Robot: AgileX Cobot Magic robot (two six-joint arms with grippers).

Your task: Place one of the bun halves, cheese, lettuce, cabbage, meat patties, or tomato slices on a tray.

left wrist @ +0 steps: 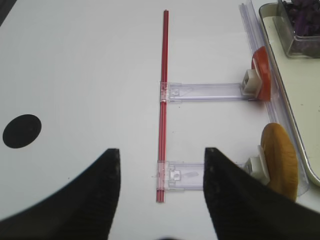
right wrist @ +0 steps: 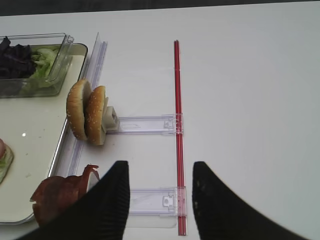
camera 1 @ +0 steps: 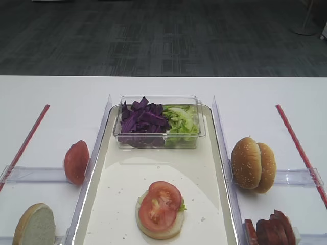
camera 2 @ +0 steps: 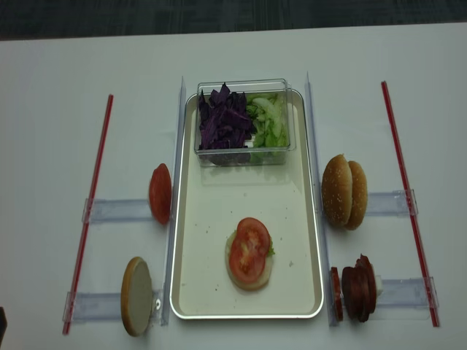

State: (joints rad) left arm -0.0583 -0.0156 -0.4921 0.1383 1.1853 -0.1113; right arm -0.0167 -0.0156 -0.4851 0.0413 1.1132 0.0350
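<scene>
On the cream tray (camera 1: pixel 127 184) two overlapping tomato slices lie on a pale bun half (camera 1: pixel 158 230), with a bit of lettuce poking out between them. Purple cabbage (camera 1: pixel 142 120) and lettuce (camera 1: pixel 181 120) fill the clear tub (camera 1: pixel 202 133) at the tray's back. Two sesame bun halves (camera 1: pixel 253 164) and the meat patties (camera 1: pixel 273 229) stand on edge right of the tray. Another bun half (camera 1: pixel 34 224) stands to the left. No cheese is in view. My left gripper (left wrist: pixel 162 155) and right gripper (right wrist: pixel 160 167) both hang open over bare table with nothing between the fingers.
A rounded tomato end piece (camera 1: pixel 76 162) stands on edge left of the tray. Red rails (camera 1: pixel 299 145) (camera 1: pixel 28 138) run along both outer sides, joined to clear plastic holders (right wrist: pixel 145 124) (left wrist: pixel 205 91). A black dot (left wrist: pixel 21 131) marks the table on the far left.
</scene>
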